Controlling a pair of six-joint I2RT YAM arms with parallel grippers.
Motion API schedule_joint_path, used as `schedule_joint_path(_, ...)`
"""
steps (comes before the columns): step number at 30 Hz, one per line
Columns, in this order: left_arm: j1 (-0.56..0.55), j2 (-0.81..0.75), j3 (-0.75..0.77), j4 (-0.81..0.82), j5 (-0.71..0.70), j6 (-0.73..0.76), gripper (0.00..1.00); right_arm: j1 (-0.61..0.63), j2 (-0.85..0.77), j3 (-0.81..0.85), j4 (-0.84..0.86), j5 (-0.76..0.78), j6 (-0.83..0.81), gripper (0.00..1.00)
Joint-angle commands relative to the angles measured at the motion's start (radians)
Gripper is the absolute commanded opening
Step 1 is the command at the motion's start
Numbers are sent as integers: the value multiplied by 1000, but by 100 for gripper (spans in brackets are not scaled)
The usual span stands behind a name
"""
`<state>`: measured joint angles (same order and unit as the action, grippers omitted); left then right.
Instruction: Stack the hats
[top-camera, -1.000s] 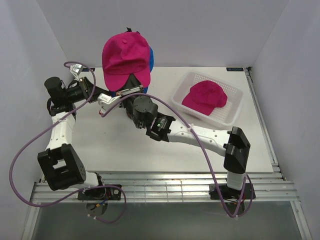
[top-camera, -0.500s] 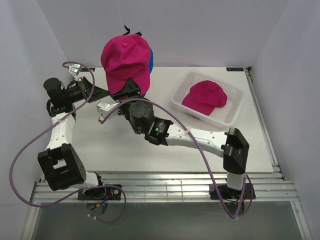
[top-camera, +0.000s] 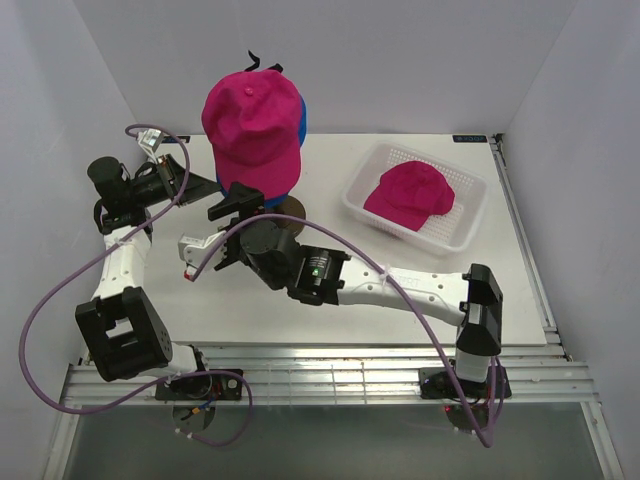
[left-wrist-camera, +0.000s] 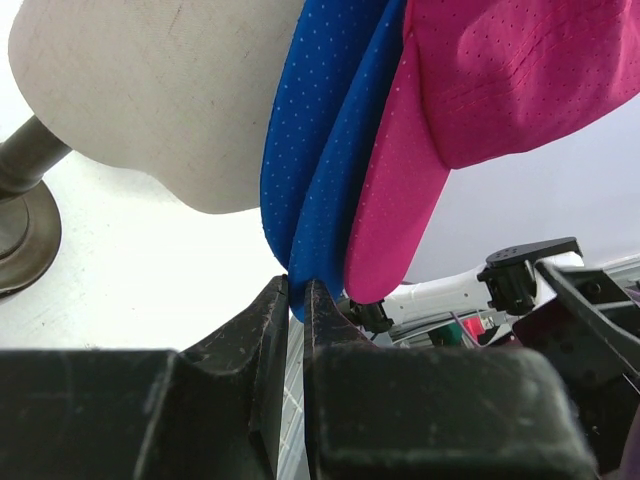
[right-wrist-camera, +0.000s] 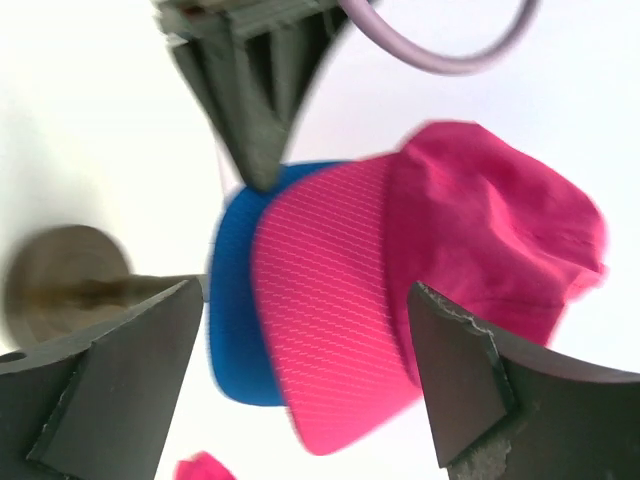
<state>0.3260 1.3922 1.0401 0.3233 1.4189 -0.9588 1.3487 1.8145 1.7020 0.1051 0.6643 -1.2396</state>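
Your left gripper (left-wrist-camera: 296, 286) pinches brim of bright blue fabric cap (left-wrist-camera: 320, 150), likely steadying it on cream mannequin head (left-wrist-camera: 150, 90) under magenta fabric cap (top-camera: 252, 115). Your right gripper (top-camera: 208, 232) gapes empty nearby. Second magenta cap (top-camera: 410, 195): white mesh basket (top-camera: 465, 226), right.

Left arm (top-camera: 125, 262) and right arm (top-camera: 400, 287): white link shells between black joint housings, each carrying a looping purple cable (top-camera: 22, 335). A small green light (top-camera: 313, 266) shows on the right arm's black forearm joint. Gripper fingers are dark plastic, the left fingers (left-wrist-camera: 250, 350) scuffed and the right fingers (right-wrist-camera: 110, 370) rough-edged.
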Motion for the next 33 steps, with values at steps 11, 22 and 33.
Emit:
schedule_joint_path(11,16,-13,-8,17,-20,5,0,-22,-270,144,-420,-455,466,89)
schedule_joint_path(22,18,-21,-17,17,-20,8,0,-545,-365,85,-436,-945,1167,71)
schedule_joint_path(33,18,-25,-18,17,-21,8,0,-775,-416,-344,113,-1296,1747,64)
